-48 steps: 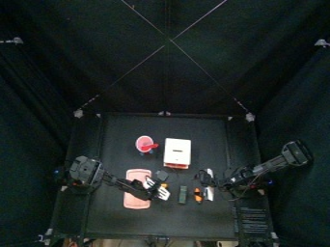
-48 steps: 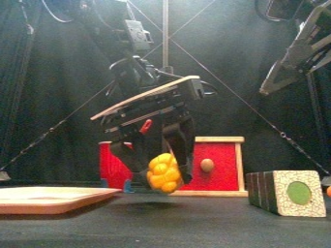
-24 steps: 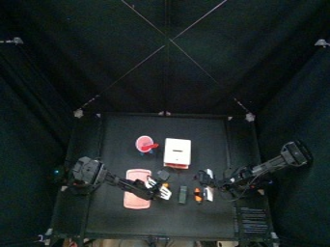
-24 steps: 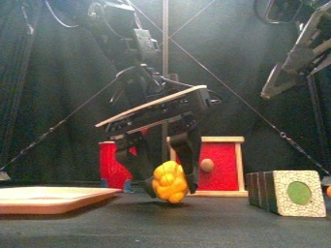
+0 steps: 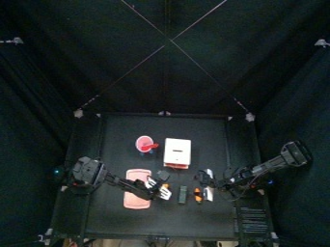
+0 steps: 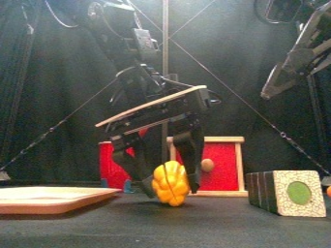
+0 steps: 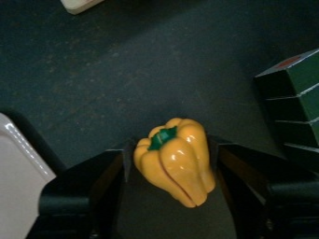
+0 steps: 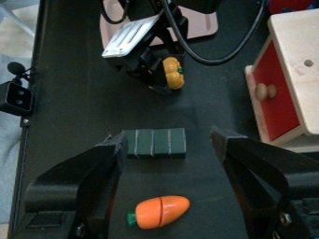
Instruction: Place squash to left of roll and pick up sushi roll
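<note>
The left gripper (image 6: 169, 155) hangs low over the table (image 7: 149, 65), and between its two jaws sits the squash (image 7: 176, 160), a small orange-yellow piece with a green stem. From the wrist camera the jaws stand on either side of it with dark gaps showing, so whether they are pinching it or just bracketing it is hard to call; from the front its underside looks to be at the table surface. The sushi roll (image 8: 155, 142), a dark green block, lies just beside the squash, on the right in the front view (image 6: 289, 192). A pink board (image 6: 52, 198) lies at the left, a red box (image 6: 218, 165) stands behind. The right gripper (image 8: 169, 191) hovers with jaws spread wide over the roll, an orange carrot (image 8: 159, 211) between them, nothing held.
</note>
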Tool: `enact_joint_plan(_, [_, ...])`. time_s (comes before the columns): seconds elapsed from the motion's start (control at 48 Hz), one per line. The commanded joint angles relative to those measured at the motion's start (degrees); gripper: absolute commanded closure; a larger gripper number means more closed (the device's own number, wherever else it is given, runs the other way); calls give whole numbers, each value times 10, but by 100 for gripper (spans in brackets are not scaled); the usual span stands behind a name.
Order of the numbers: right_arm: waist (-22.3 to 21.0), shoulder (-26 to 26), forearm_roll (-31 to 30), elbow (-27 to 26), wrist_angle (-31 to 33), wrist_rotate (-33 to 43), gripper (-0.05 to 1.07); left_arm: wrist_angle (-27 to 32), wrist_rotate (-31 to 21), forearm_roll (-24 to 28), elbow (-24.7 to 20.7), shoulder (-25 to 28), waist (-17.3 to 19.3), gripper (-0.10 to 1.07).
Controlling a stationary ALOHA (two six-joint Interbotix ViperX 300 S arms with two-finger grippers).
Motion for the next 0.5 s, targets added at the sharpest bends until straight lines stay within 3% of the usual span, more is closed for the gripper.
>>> enact_joint_plan(0.0, [0,-3,-2,-11,-3,1,3,0,1,3,-8,-18,-2,-2])
enact_joint_plan(0.229, [0,-3,-2,-11,-3,1,3,9,40,4,-11,-32,-4,-4])
enact_joint_plan(0.479, [0,-3,-2,-10,-2,1,3,32,44,4,-12,-43,-4,-4])
